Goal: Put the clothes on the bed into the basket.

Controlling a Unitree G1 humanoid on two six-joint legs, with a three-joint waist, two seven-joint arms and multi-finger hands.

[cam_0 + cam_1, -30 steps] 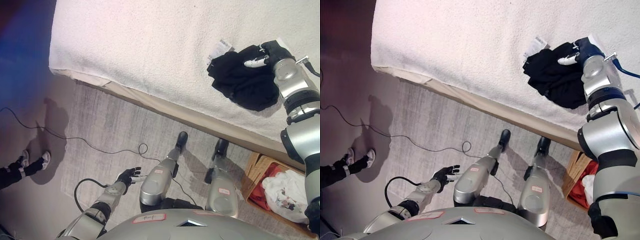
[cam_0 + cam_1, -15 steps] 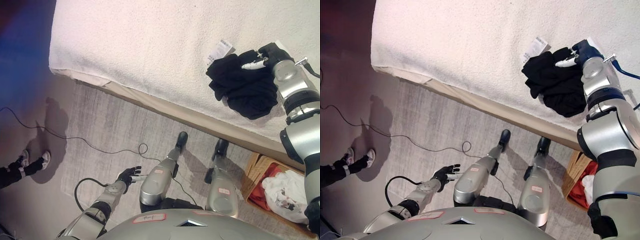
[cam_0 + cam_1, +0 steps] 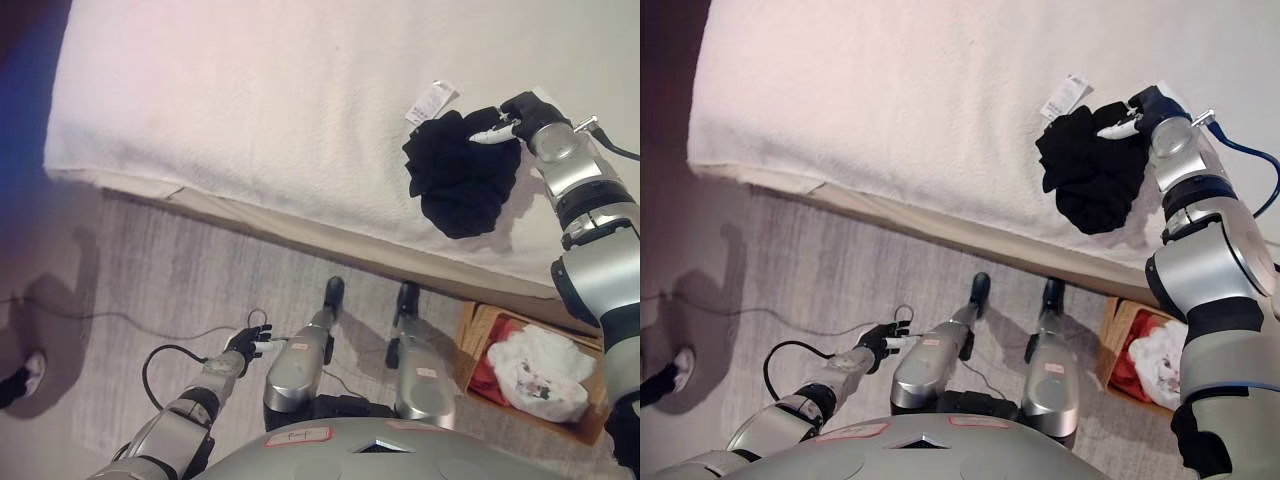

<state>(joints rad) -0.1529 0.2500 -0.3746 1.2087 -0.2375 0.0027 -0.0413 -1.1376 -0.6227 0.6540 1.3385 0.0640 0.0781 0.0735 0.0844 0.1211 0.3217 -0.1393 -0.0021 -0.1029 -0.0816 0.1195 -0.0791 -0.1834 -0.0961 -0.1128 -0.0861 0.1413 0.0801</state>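
A black garment (image 3: 458,180) hangs bunched in a narrow bundle over the right part of the white bed (image 3: 250,100). My right hand (image 3: 520,112) is shut on its top edge, fingers curled into the cloth. A white tag (image 3: 431,100) hangs from the left side of the garment. The wicker basket (image 3: 476,322) stands on the floor at lower right, below the bed's edge, holding white and red clothes (image 3: 535,362). My left hand (image 3: 248,345) hangs low over the floor at lower left, fingers relaxed and holding nothing.
The bed's near edge (image 3: 300,235) runs across the middle, with grey carpet below it. A person's shoe (image 3: 28,372) shows at the far left on the floor. A thin cable (image 3: 120,318) lies across the carpet.
The whole picture has shifted, so the camera moved. The black garment has gathered from a spread heap into a tighter bundle pulled up under my right hand.
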